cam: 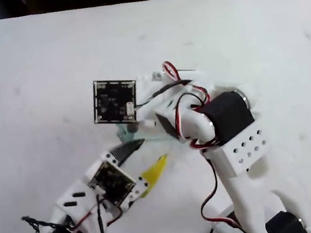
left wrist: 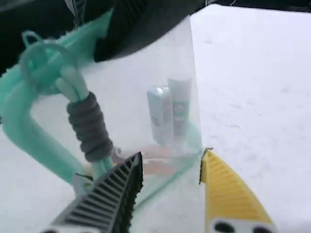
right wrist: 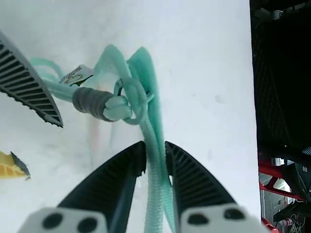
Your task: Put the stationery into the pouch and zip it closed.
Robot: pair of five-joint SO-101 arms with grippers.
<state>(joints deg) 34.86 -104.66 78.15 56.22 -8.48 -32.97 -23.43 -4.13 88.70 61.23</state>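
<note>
Where the white worktop [cam: 33, 82] lies btwn the arms, the clear pouch [left wrist: 141, 82] sits, R jaws clamped tight on its teal zip edge [right wrist: 158, 204]. L jaws gape wide at pouch's lower edge, gripping nothing. Grey-wrapped pull cord [left wrist: 90, 126] hangs nearby; two small tubes [left wrist: 169, 114] inside.

Pouch [left wrist: 141, 73]: clear walls, mint-green zip tape along the edge.
Zip pull [left wrist: 90, 128]: mint-green cord loop, dark grey wound binding, small white tag.
Stationery [left wrist: 169, 116] inside: two pale blue-and-white pieces, orange-pink streaks beneath.
Left gripper [left wrist: 171, 155]: one black ribbed finger, one yellow ribbed finger, white body.
Right gripper [right wrist: 155, 145]: both fingers black and ribbed, white base.
Wiring [cam: 169, 69]: red, black, white.
Table [cam: 31, 70]: plain white.
</note>
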